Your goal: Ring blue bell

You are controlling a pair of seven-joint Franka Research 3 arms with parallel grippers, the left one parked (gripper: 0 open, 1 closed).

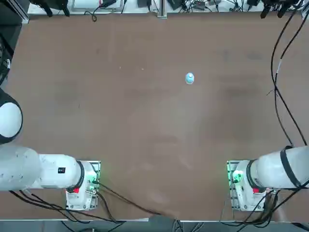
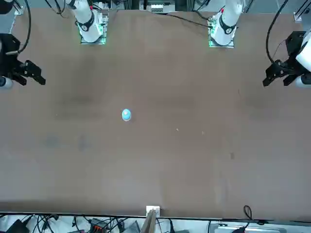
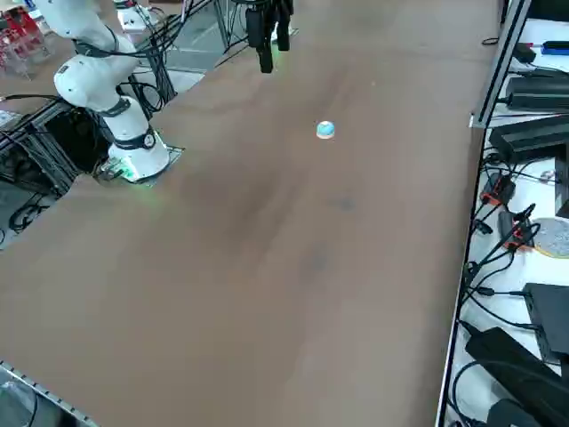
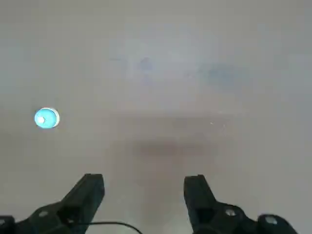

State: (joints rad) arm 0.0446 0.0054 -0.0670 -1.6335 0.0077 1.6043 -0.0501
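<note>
The blue bell (image 1: 189, 79) is a small light-blue dome with a whitish rim, standing alone on the brown table (image 1: 120, 121), a little right of centre toward the far side. It also shows in the front view (image 2: 126, 114), the right side view (image 3: 325, 131) and the right wrist view (image 4: 47, 118). My right gripper (image 2: 29, 74) hangs over the table's right edge, well clear of the bell. In the wrist view the gripper (image 4: 144, 195) is open, its two black fingers (image 4: 87, 195) spread wide with only bare table between them.
The right arm's base (image 1: 246, 186) and the parked left arm's base (image 1: 82, 186) are bolted near the table's near edge. Black cables (image 1: 279, 77) trail over the far right corner. Power bricks and cables (image 3: 524, 222) lie beyond the far edge.
</note>
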